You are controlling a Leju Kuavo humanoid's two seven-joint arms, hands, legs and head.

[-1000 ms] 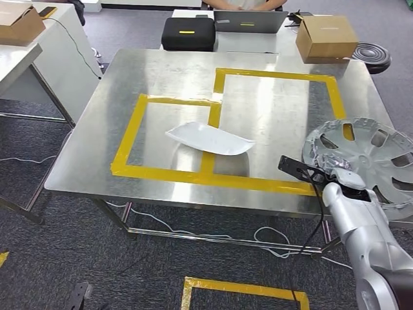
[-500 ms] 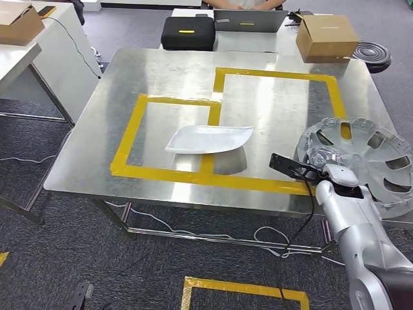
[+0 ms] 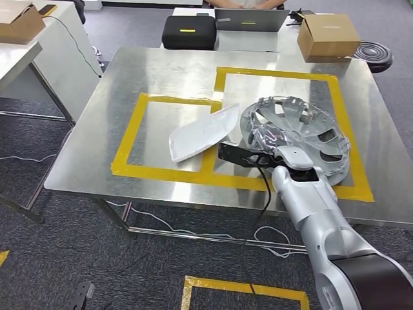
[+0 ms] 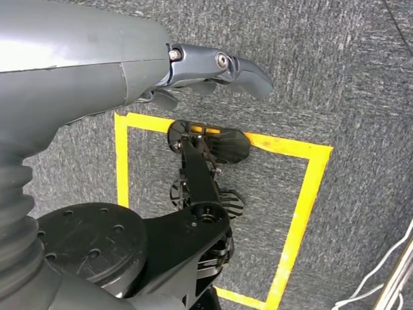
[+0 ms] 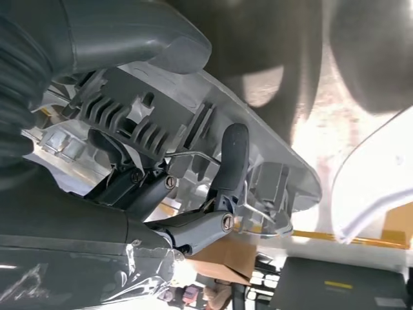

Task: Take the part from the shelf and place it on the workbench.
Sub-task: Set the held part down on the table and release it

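Observation:
My right hand (image 3: pixel 273 141) grips a silver wheel cover (image 3: pixel 312 129) over the metal workbench (image 3: pixel 161 71), inside the right yellow-taped frame (image 3: pixel 277 75). The cover's edge is close to a white curved panel (image 3: pixel 202 132), which lies tilted across the tape between the two frames. In the right wrist view my fingers (image 5: pixel 229 161) hook around the cover's ribbed underside (image 5: pixel 146 123), with the white panel (image 5: pixel 375 174) close beside. The left hand (image 4: pixel 214 68) hangs by my side over grey carpet, fingers extended and holding nothing.
A cardboard box (image 3: pixel 327 35), a black case (image 3: pixel 188 32) and a laptop (image 3: pixel 248 19) stand along the workbench's far edge, with a black coil (image 3: pixel 373 54) at the far right. A white table (image 3: pixel 29 58) stands left. Cables (image 3: pixel 214 236) trail under the bench.
My right arm swung left, carrying the wheel cover from the bench's right edge into the right taped frame. The white panel turned and tipped up.

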